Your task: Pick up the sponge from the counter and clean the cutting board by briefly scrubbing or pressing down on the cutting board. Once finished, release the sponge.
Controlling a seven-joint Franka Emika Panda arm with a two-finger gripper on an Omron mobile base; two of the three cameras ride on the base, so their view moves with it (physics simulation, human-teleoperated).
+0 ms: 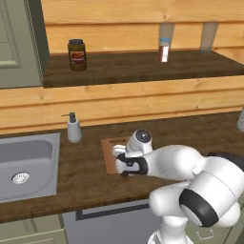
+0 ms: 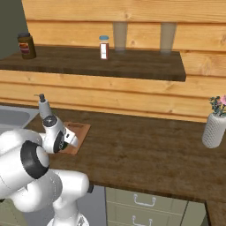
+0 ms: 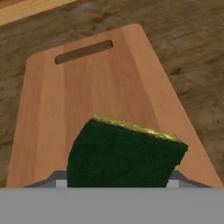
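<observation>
Dark green with a yellow edge, the sponge sits clamped in our gripper, held over the near half of the cutting board, whose handle slot lies at the far end. We see the board lying flat on the counter between the sink and our arm, near a soap dispenser

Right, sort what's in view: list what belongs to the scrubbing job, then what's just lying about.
Job:
sponge, held in the gripper
cutting board
counter

Lying about:
soap dispenser
sink
brown jar on the shelf
small bottle on the shelf
flower vase
</observation>
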